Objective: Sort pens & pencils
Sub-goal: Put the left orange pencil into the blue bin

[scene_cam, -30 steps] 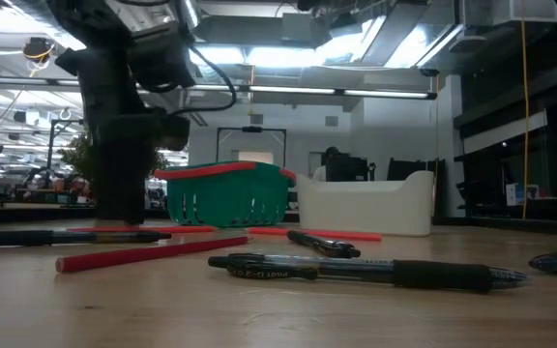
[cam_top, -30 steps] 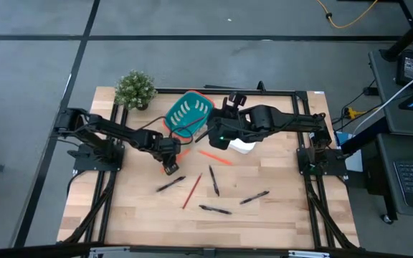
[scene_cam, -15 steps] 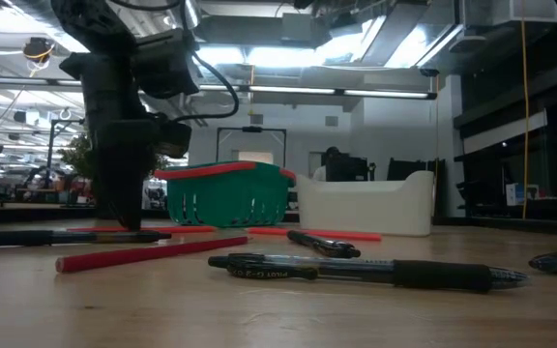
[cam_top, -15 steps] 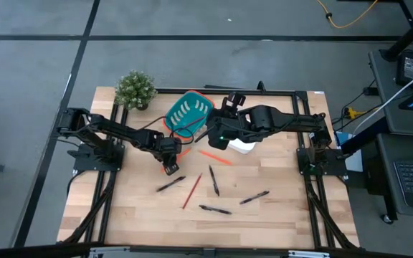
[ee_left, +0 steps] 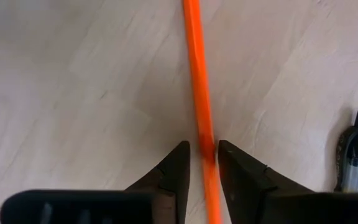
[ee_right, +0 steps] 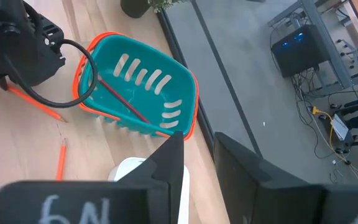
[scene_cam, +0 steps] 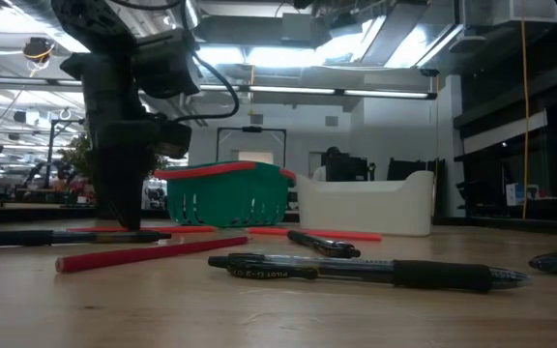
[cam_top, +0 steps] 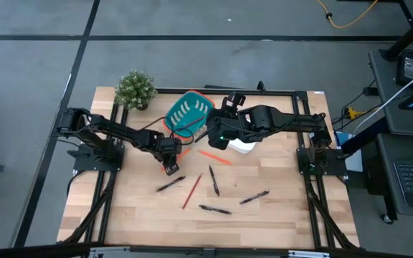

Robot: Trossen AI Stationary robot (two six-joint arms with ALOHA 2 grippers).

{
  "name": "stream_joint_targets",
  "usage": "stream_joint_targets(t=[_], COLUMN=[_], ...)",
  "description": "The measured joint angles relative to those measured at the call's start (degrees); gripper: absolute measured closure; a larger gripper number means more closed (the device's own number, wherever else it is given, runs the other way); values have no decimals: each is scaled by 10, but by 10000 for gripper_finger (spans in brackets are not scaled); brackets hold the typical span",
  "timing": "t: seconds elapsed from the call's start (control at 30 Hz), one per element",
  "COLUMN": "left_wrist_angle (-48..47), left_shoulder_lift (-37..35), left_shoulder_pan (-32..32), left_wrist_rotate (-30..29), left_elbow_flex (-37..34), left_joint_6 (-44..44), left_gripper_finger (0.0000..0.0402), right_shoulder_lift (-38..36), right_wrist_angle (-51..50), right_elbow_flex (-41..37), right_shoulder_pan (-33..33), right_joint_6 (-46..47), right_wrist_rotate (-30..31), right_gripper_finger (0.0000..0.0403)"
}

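My left gripper points down at the table in front of the teal basket and is closing on an orange pencil. My right gripper hangs over the white bin; its fingers stand close together with nothing between them. Two more pencils lie flat on the wood. Another pencil lies inside the basket. Several black pens lie scattered toward the near edge. My left gripper has the pencil's shaft between its two fingers, one finger on each side. It comes from above, pointing down. The pencil lies flat on the table, and a long stretch of it runs out past the fingertips.
A potted plant stands at the far left corner. The basket and the white bin sit side by side at the far middle. A pen lies close beside the pencil between my left gripper's fingers. Bare wood shows along the near left and right.
My left gripper has tipped a little over the pencil, with its fingertips staying down at the table. The pencils, the pens and my right arm have kept their places.
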Motion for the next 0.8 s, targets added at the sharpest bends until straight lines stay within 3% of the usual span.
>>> stream_joint_targets(t=[0.6,0.8], left_wrist_angle=[-14,-18], left_shoulder_lift=[1,1], left_shoulder_pan=[-36,-37], left_wrist_rotate=[6,8], left_elbow_flex=[0,0], left_joint_6=[-22,-23], left_gripper_finger=[384,387], right_shoulder_lift=[0,0], right_wrist_angle=[5,10], right_elbow_flex=[0,0], right_shoulder_pan=[0,0], right_joint_6=[0,-1], right_wrist_rotate=[0,0], right_gripper_finger=[312,312])
